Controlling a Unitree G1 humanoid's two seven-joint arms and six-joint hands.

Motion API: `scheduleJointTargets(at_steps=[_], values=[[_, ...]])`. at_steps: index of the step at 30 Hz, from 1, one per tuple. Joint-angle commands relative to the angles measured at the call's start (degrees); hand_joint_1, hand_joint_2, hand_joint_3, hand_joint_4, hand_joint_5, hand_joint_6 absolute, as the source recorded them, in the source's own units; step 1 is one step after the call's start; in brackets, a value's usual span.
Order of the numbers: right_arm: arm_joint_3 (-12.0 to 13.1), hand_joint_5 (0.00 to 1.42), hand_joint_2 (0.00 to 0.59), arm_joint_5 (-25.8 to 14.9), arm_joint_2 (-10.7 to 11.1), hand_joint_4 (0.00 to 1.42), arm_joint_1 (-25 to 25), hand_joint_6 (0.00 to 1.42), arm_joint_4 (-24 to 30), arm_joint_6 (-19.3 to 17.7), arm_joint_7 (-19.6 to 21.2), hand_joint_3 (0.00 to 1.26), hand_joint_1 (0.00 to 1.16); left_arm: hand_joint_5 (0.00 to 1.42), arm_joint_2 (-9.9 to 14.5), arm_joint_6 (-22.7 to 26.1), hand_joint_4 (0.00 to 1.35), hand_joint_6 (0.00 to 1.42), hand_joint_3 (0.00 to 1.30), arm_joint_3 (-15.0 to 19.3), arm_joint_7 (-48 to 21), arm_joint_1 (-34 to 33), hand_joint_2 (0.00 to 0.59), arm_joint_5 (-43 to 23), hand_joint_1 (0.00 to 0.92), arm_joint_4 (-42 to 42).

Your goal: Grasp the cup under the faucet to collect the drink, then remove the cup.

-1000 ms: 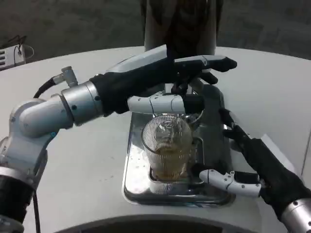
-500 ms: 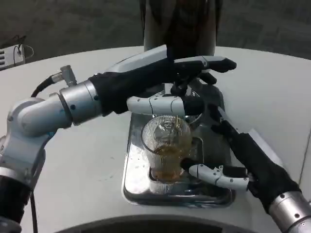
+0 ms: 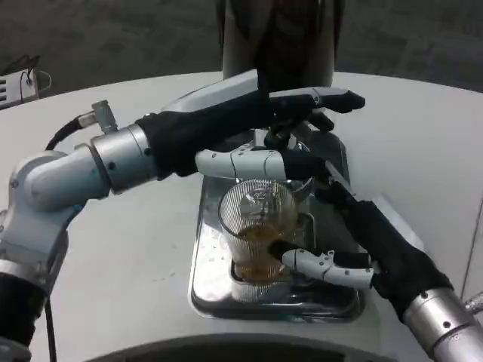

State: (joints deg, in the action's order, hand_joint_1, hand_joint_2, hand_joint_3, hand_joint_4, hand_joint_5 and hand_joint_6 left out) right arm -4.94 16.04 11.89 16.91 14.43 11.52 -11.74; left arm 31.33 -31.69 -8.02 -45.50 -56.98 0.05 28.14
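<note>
A ribbed clear glass cup (image 3: 258,230) stands on the steel drip tray (image 3: 207,283) below the faucet (image 3: 281,136), with amber drink in its lower part. My left hand (image 3: 249,121) reaches over the cup from the left, its fingers stretched out on the faucet's tap. My right hand (image 3: 362,241) comes in from the lower right with its fingers apart; the thumb is by the cup's lower right side and the other fingers are behind its rim. I cannot tell whether it touches the glass.
The dark dispenser column (image 3: 279,38) rises behind the tray. The round white table (image 3: 121,249) spreads left and right of the tray. A small white object (image 3: 19,87) lies at the far left edge.
My right hand has moved left and inward, a little closer to the cup. The left hand stays on the tap and the cup has not moved.
</note>
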Motion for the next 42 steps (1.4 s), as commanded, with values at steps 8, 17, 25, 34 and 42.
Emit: scheduleJointTargets(at_steps=[8,17,25,34,42], values=[[-0.7,0.07,0.229,-1.6,-0.5,0.00,1.3,0.06,-2.0,-1.8,0.5,0.00,0.76,0.19,1.2,0.7,0.10,0.27,0.15,0.1,-0.4,2.1,0.054,1.5,0.000,-0.3],[-0.8,0.08,0.229,-2.1,-0.5,0.00,1.3,0.06,-2.4,-2.3,0.9,0.00,0.76,0.21,0.5,-0.3,0.12,0.29,0.16,3.0,3.0,3.9,0.071,-0.2,0.000,-2.5],[-0.5,0.08,0.229,-2.7,-0.3,0.00,0.8,0.06,-1.5,-2.5,0.9,0.00,0.76,0.22,-1.0,-1.7,0.12,0.32,0.18,6.7,6.8,6.6,0.088,-2.2,0.000,-5.3],[-0.5,0.09,0.237,-3.1,-0.3,0.01,-0.3,0.07,-0.1,-2.9,0.7,0.00,0.75,0.29,-0.7,-1.7,0.20,0.38,0.23,10.6,9.2,10.7,0.091,-5.0,0.000,-9.9],[-0.4,0.10,0.239,-3.6,0.0,0.01,-0.7,0.08,0.6,-3.1,0.6,0.00,0.75,0.32,1.4,0.7,0.23,0.41,0.25,14.9,10.5,16.5,0.092,-6.8,0.000,-15.0]])
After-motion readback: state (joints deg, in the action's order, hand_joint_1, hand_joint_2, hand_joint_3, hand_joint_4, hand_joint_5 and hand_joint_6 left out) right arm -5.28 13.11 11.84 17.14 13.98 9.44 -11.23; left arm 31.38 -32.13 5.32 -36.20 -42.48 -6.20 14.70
